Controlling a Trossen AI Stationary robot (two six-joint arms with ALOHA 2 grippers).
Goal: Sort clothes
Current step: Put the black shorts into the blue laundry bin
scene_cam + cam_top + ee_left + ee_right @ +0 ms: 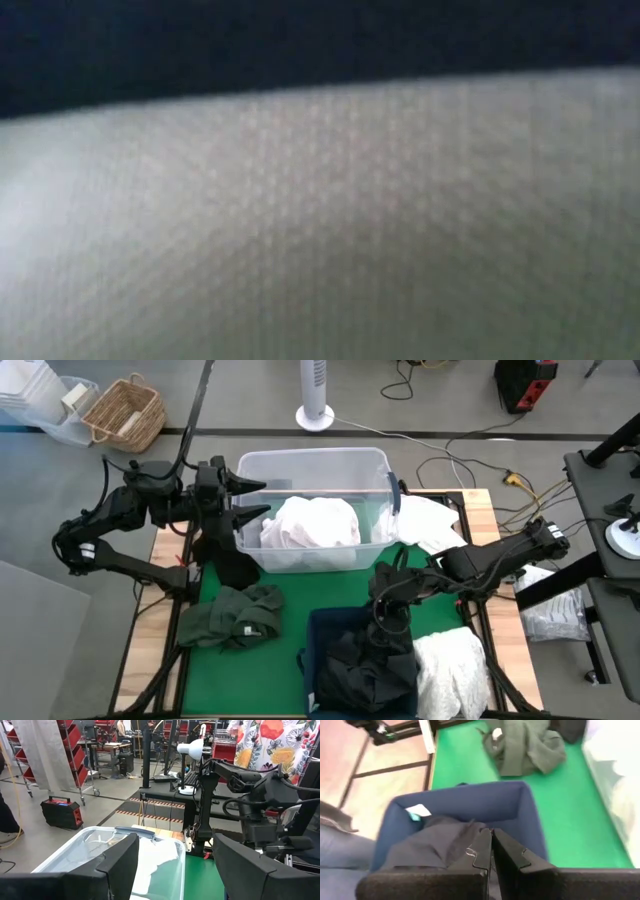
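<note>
Hovering my clenched, empty right gripper over the black clothes in the navy bin, with my left gripper spread above the tub of whites, I judge the dark green garment on the bench needs picking next.

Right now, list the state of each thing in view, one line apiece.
Left pincer: open, at the clear tub's left rim, holding nothing.
Right pincer: shut, over the navy bin.
Clear tub: holds white clothes.
Navy bin: holds dark clothes.
Dark green garment: crumpled on the green mat.
White garment: heaped right of the navy bin.
</note>
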